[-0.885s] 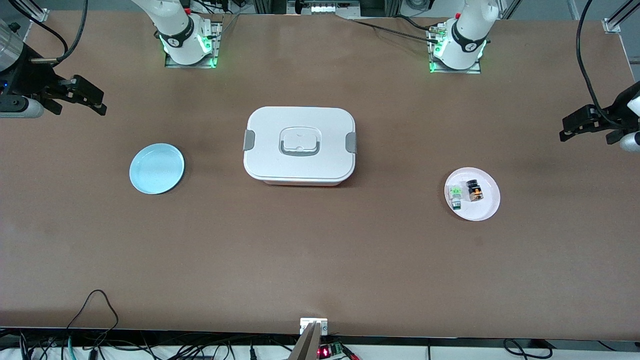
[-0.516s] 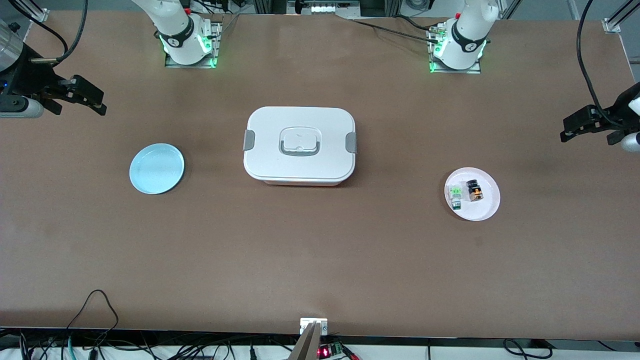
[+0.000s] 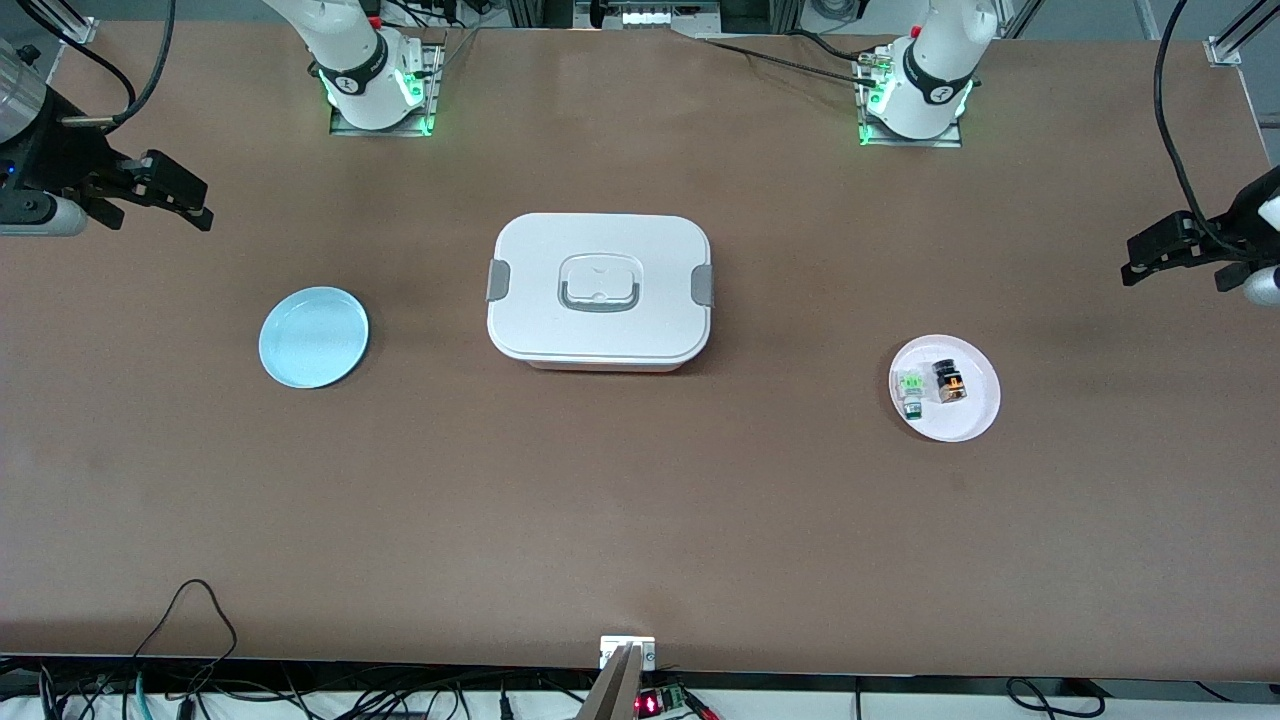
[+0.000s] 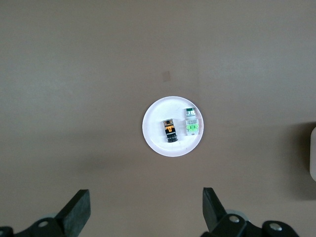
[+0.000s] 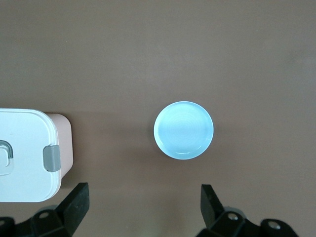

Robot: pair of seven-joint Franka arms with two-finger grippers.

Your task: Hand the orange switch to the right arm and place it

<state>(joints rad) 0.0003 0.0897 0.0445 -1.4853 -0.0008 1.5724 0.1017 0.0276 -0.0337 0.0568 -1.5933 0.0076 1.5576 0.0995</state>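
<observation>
Sitting on the white plate (image 3: 965, 420), the orange switch (image 3: 949, 381) is lying right beside the white-and-green part (image 3: 909, 390), the two just apart; the wrist view shows them side by side too, orange switch (image 4: 170, 131) and green part (image 4: 191, 123) both inside the plate rim (image 4: 150, 136). That plate is resting toward the left arm's end of the surface, with bare brown surface (image 3: 640, 520) running all around it and out to the edge nearest the front camera.

Left gripper (image 3: 1170, 250) is hanging over the surface edge at the left arm's end, fingers spread wide, holding nothing; its fingertips (image 4: 79, 210) are showing well apart in the wrist view.

Right gripper (image 3: 160, 195) is waiting over the edge at the right arm's end, fingers likewise spread and holding nothing, fingertips (image 5: 76, 197) wide apart.

White lidded box (image 3: 600, 290) is sitting mid-surface, latches (image 3: 703, 286) at both short ends. Blue plate (image 3: 313, 336) is lying between the box and the right arm's end, well apart from the box, with open room around it. Cables (image 3: 200, 610) are trailing over the edge nearest the front camera.
</observation>
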